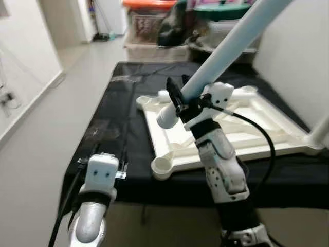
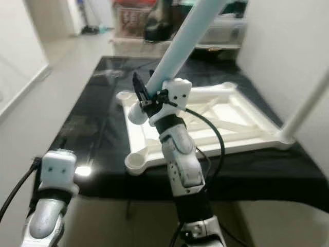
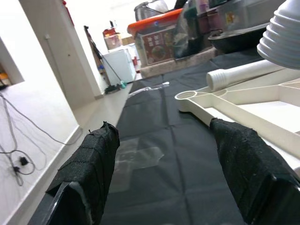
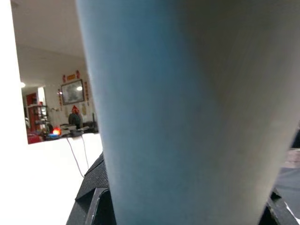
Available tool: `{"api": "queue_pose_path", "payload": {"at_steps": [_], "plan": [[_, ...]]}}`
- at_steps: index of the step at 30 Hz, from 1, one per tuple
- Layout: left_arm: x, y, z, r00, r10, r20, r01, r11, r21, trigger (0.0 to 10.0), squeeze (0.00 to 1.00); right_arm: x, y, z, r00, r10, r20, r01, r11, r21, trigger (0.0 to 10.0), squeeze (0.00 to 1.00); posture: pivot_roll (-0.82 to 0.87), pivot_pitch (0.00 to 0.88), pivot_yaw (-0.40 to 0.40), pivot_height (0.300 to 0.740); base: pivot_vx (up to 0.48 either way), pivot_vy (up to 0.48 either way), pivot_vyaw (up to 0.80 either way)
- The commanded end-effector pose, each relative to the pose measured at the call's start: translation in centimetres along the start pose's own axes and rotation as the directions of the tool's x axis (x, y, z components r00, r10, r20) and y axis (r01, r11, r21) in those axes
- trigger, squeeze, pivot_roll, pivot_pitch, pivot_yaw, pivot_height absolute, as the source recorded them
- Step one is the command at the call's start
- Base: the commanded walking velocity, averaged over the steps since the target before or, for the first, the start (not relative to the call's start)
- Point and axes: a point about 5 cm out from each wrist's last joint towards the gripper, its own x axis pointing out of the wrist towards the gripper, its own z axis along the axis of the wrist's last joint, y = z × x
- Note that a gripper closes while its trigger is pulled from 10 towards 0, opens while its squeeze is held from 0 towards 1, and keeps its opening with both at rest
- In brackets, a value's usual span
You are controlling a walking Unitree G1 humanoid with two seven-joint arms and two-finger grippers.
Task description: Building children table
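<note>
A white plastic table top (image 1: 267,128) lies upside down on the black-covered table (image 1: 108,128), with round leg sockets at its corners (image 1: 163,166). My right gripper (image 1: 177,100) is shut on a long pale blue table leg (image 1: 231,43), held tilted above the frame's near left part, its white threaded end (image 1: 167,116) pointing down and left. In the right wrist view the leg (image 4: 187,112) sits between the black fingers (image 4: 91,187). Another white leg (image 3: 243,75) lies at the frame's far edge. My left gripper (image 3: 168,173) hangs open over the table's near left corner.
Storage boxes with an orange lid (image 1: 149,20) and dark bags stand beyond the table's far end. A white wall (image 1: 303,56) runs along the right. Open floor (image 1: 56,123) lies to the left, with cables by the wall. A clear plastic wrapper (image 3: 136,157) lies on the cloth.
</note>
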Motion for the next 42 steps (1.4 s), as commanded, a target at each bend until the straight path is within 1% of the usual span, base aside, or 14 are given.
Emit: {"api": "queue_pose_path", "payload": {"at_steps": [1,10,20,21,27,28,31,33,35,36,37,39,40,42], "plan": [[-0.1,0.2,0.1,1.000,0.016,-0.005,-0.016,1.000,0.006,10.0,0.00,-0.4,0.1,-0.6,1.000,0.005,-0.030,-0.005,1.000,-0.003,10.0,0.00,0.07,0.000,-0.012,0.740,0.000,0.000,0.00],[0.0,0.4,0.5,1.000,0.030,-0.002,-0.030,1.000,-0.004,10.0,0.00,-0.3,-0.1,-2.2,0.995,-0.007,-0.099,0.007,1.000,0.003,10.0,0.00,0.07,0.000,-0.021,0.740,0.000,0.000,0.27],[-1.2,-0.8,1.0,0.999,-0.024,-0.022,0.023,0.998,-0.050,10.0,0.00,3.0,-3.9,-1.9,0.992,-0.070,-0.102,0.065,0.996,-0.058,10.0,0.00,0.08,0.015,-0.024,0.740,0.000,0.000,0.00],[-1.7,-1.1,1.2,0.999,-0.035,-0.027,0.033,0.998,-0.051,10.0,0.00,3.5,-4.7,-2.0,0.990,-0.078,-0.120,0.066,0.993,-0.099,10.0,0.00,0.10,0.083,-0.020,0.740,0.000,0.000,-0.54],[-2.6,-1.2,1.5,0.998,-0.040,-0.046,0.038,0.999,-0.035,10.0,0.00,4.1,-5.3,-1.4,0.990,-0.073,-0.119,0.061,0.993,-0.103,10.0,0.00,0.10,0.169,-0.010,0.740,0.000,0.000,-0.49],[-3.3,-0.8,1.5,0.997,-0.039,-0.073,0.037,0.999,-0.030,10.0,0.00,4.8,-5.0,-1.1,0.991,0.015,-0.130,-0.022,0.998,-0.055,10.0,0.00,0.11,0.224,0.005,0.740,0.000,0.000,0.00],[-3.6,-0.6,1.4,0.996,-0.039,-0.086,0.036,0.999,-0.028,10.0,0.00,5.1,-4.8,-1.1,0.988,0.071,-0.141,-0.074,0.997,-0.022,10.0,0.00,0.11,0.224,0.005,0.740,0.000,0.000,0.00],[-4.0,-0.2,1.4,0.994,-0.039,-0.103,0.037,0.999,-0.026,10.0,0.00,5.6,-4.2,-1.4,0.950,0.241,-0.200,-0.223,0.969,0.111,10.0,0.00,0.12,0.248,0.009,0.740,0.000,0.000,0.00],[-4.4,0.1,1.4,0.993,-0.039,-0.116,0.036,0.999,-0.024,10.0,0.00,6.0,-4.0,-1.0,0.883,0.417,-0.217,-0.370,0.901,0.229,10.0,0.00,0.12,0.272,0.018,0.740,0.000,0.000,0.00],[-4.4,0.1,1.4,0.993,-0.039,-0.116,0.036,0.999,-0.024,10.0,0.00,6.0,-4.0,-1.0,0.883,0.417,-0.217,-0.370,0.901,0.229,10.0,0.00,0.12,0.272,0.018,0.740,0.000,0.000,0.00],[-4.7,0.2,1.6,0.991,-0.039,-0.127,0.036,0.999,-0.027,10.0,0.00,6.2,-3.7,-0.5,0.824,0.533,-0.195,-0.472,0.834,0.286,10.0,0.00,0.13,0.293,0.023,0.740,0.000,0.000,0.00],[-4.9,0.2,1.7,0.991,-0.040,-0.131,0.037,0.999,-0.030,10.0,0.00,6.4,-3.5,-0.2,0.796,0.578,-0.180,-0.514,0.802,0.305,10.0,0.00,0.13,0.293,0.023,0.740,0.000,0.000,0.00],[-5.2,0.0,1.8,0.989,-0.046,-0.141,0.041,0.998,-0.037,10.0,0.00,6.8,-2.8,0.4,0.724,0.670,-0.163,-0.599,0.728,0.334,10.0,0.00,0.14,0.314,0.020,0.740,0.000,0.000,0.00],[-5.6,-0.2,2.0,0.988,-0.048,-0.149,0.042,0.998,-0.044,10.0,0.00,6.8,-2.2,0.7,0.657,0.741,-0.140,-0.671,0.659,0.340,10.0,0.00,0.14,0.321,0.016,0.740,0.000,0.000,0.00]]}}
